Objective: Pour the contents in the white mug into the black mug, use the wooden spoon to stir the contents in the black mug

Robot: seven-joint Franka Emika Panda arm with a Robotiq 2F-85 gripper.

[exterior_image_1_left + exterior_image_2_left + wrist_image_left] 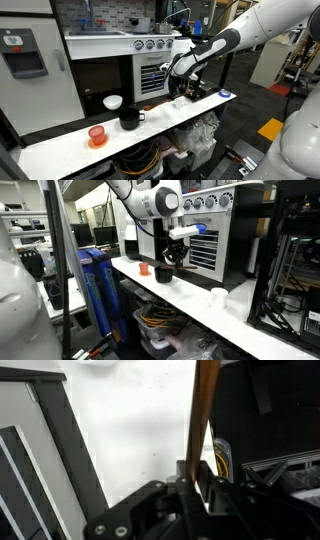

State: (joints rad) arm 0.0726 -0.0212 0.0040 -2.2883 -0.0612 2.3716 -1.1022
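In the wrist view my gripper (200, 480) is shut on the wooden spoon (205, 410). Its light-brown handle runs from between the jaws to the top edge, over the white table. In an exterior view the gripper (180, 92) hangs just above the table in front of the oven, well to the right of the black mug (129, 119). The white mug (113, 102) stands upright just behind and left of the black mug. In an exterior view the gripper (175, 255) appears just above and beside the black mug (163, 274). The mugs' contents cannot be seen.
An orange-red cup (97, 135) on a saucer stands left of the mugs near the table's front edge. The oven front (150, 70) rises right behind the gripper. A small white-and-blue thing (225, 95) lies at the table's right end. Boxes and cables sit below the table.
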